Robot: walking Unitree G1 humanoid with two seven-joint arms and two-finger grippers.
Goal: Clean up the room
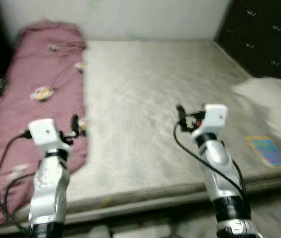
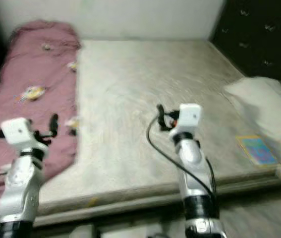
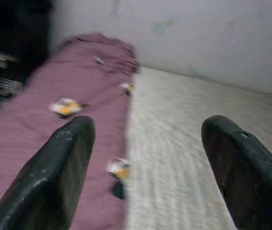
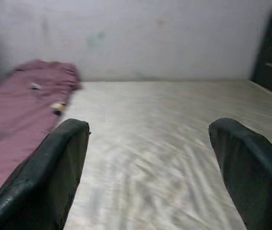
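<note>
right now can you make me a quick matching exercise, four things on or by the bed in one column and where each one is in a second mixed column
Things:
1. pink blanket
2. white pillow
3. colourful book
4. left gripper

Places:
A. near the bed's front right corner, just in front of the pillow
B. along the left side of the bed
C. open, over the blanket's inner edge
D. at the bed's right edge, by the dark cabinet

Pairs: 1-B, 2-D, 3-A, 4-C
</note>
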